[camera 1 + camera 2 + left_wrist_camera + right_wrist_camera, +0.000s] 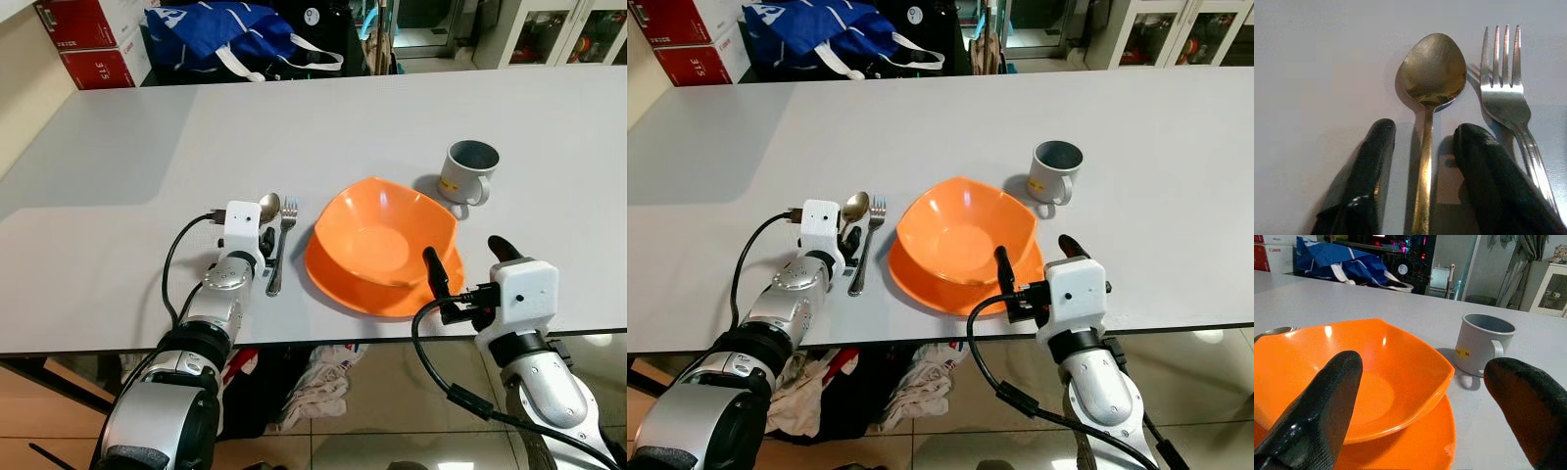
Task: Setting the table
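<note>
**Place setting on a pale grey counter**

Pale grey and smooth, the counter (118,147) runs wide across a room with red cardboard boxes (88,39) and a blue fabric bag with white straps (230,34) behind its far edge; white glass-fronted cabinets (549,29) stand at the far right. Crumpled white cloth (318,387) lies on the tiled floor under the near edge.

On the counter sits an orange square-rimmed bowl (382,230) nested on an orange plate (338,279), with a grey mug (468,171) just beyond to the right. Left of the bowl lie a steel fork (282,240) and a gold-toned metal spoon (268,207), side by side, heads pointing away.

The left end effector (263,250) rests low over the spoon's handle. Its wrist view shows what the head views cannot: black fingers (1369,166) spread either side of the handle, apart from it, with the fork's tines beside.

The right end effector (465,257) hovers at the plate's near right edge, fingers spread wide. Its wrist view frames the bowl and a yellow label (1463,352) on the mug.
</note>
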Robot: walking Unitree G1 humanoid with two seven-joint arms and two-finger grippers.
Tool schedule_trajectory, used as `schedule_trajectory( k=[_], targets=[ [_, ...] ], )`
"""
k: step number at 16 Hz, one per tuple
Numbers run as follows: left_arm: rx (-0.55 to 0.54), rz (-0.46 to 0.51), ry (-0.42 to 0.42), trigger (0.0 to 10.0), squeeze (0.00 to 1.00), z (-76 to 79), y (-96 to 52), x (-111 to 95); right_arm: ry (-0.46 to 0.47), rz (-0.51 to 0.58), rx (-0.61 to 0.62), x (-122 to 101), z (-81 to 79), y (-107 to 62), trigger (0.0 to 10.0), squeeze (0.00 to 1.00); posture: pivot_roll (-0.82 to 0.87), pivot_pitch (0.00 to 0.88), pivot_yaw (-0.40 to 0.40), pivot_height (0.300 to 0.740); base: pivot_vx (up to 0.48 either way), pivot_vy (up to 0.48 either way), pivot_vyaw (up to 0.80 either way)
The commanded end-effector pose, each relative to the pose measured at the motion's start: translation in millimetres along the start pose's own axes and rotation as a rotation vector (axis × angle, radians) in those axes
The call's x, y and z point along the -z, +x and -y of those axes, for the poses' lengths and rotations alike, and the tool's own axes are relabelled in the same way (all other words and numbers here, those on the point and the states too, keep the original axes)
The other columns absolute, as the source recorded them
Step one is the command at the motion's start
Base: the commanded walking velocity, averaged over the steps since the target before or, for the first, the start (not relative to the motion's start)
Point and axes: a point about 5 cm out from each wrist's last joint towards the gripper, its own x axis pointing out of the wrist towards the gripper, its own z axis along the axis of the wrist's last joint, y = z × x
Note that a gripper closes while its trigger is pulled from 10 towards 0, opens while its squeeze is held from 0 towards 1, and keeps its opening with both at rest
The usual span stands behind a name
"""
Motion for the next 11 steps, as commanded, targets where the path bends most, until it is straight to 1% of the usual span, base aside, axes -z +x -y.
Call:
schedule_trajectory(
  k=[1,7,8,11],
  targets=[
    [-0.007,-0.047,0.007,10.0,1.00,-1.9,-1.7,10.1,0.000,0.006,-0.004,-0.3,-1.7,1.2,10.0,0.00,-0.27,0.024,0.086,0.740,0.000,0.000,0.00],
    [0.000,-0.043,0.004,10.0,1.00,1.3,-1.0,7.9,-0.001,0.011,-0.008,1.3,-2.2,3.4,10.0,0.00,-0.27,0.011,0.086,0.740,0.000,0.000,0.00],
    [0.005,-0.040,0.006,10.0,0.00,2.3,-1.0,6.5,-0.001,0.011,-0.009,1.7,-2.3,3.5,10.0,0.00,-0.27,0.010,0.087,0.740,0.000,0.000,0.00],
    [0.017,-0.017,0.019,10.0,0.00,5.4,-2.1,0.6,-0.002,0.010,-0.009,2.3,-2.5,3.2,10.0,0.00,-0.27,0.010,0.090,0.740,0.000,0.000,0.00]
  ],
)
